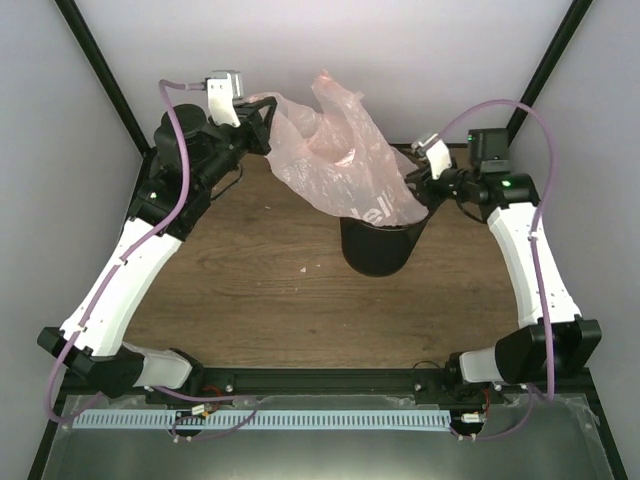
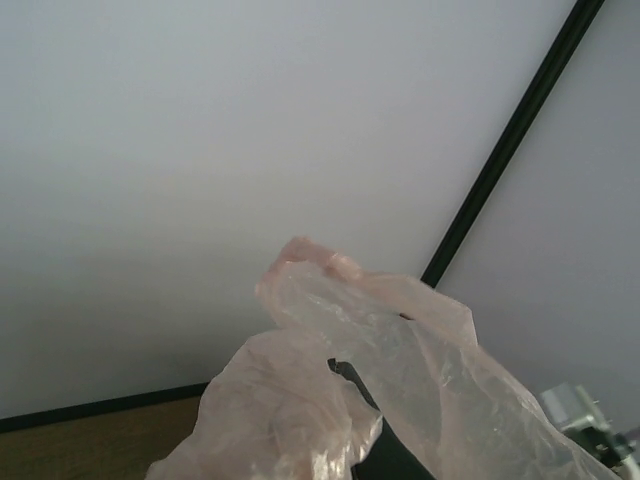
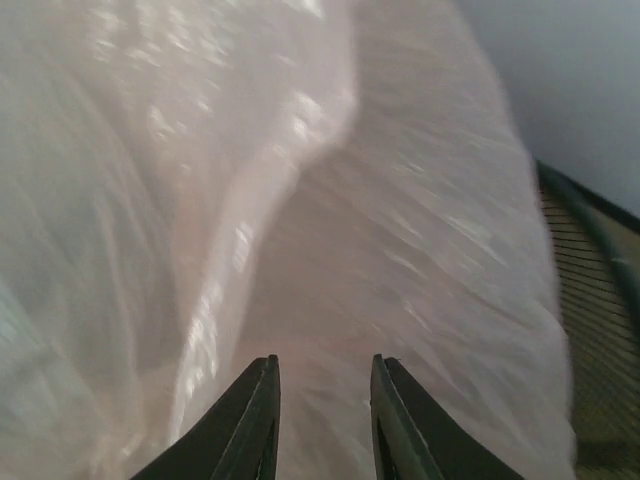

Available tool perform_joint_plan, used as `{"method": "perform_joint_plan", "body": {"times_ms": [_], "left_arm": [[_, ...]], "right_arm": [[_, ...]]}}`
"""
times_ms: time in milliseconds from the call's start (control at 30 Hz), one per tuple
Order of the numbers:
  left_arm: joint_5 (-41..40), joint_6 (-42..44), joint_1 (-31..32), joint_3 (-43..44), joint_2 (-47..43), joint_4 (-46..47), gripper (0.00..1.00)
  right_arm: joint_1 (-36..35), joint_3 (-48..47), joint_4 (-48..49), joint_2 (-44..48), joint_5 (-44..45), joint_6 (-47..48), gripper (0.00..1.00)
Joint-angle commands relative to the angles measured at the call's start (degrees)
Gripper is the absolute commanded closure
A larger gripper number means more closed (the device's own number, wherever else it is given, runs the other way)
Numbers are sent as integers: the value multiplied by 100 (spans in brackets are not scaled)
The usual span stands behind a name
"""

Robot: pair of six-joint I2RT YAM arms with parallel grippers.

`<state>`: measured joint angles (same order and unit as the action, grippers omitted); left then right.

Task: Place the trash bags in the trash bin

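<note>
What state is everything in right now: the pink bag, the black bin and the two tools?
Pink bag: crumpled, lifted at one end, mostly outside the black bin, lower end at its mouth.
Black bin: upright on the table.
Left tool: shut on the bag's upper end.
Right tool: slightly open, pointing at the bag's side.

The trash bag (image 1: 335, 165) is thin translucent pink plastic, crinkled and glossy. The trash bin (image 1: 377, 250) is matt black mesh; the counter (image 1: 260, 270), matt wood grain.
</note>
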<state>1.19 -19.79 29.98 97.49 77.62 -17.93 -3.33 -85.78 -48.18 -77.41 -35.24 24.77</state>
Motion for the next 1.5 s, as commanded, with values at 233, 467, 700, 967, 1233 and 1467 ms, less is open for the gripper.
{"method": "perform_joint_plan", "body": {"times_ms": [233, 467, 700, 967, 1233, 1467], "left_arm": [[296, -99, -23, -132, -54, 41, 96], [634, -106, -18, -388, -41, 123, 96], [1264, -183, 93, -464, 152, 379, 96], [1683, -215, 461, -257, 395, 559, 96], [1844, -388, 737, -145, 283, 644, 96], [1699, -277, 746, -380, -170, 411, 96]], "right_arm": [[-1013, -21, -143, -729, 324, -65, 71], [-580, -78, -284, -326, 428, -194, 67], [958, -582, -551, 28, -737, -400, 60], [1857, 226, 607, -65, -248, -1274, 59], [1915, 1231, 1559, -344, 178, -1515, 59], [1848, 1966, 1674, -402, -896, -1291, 58]]}}
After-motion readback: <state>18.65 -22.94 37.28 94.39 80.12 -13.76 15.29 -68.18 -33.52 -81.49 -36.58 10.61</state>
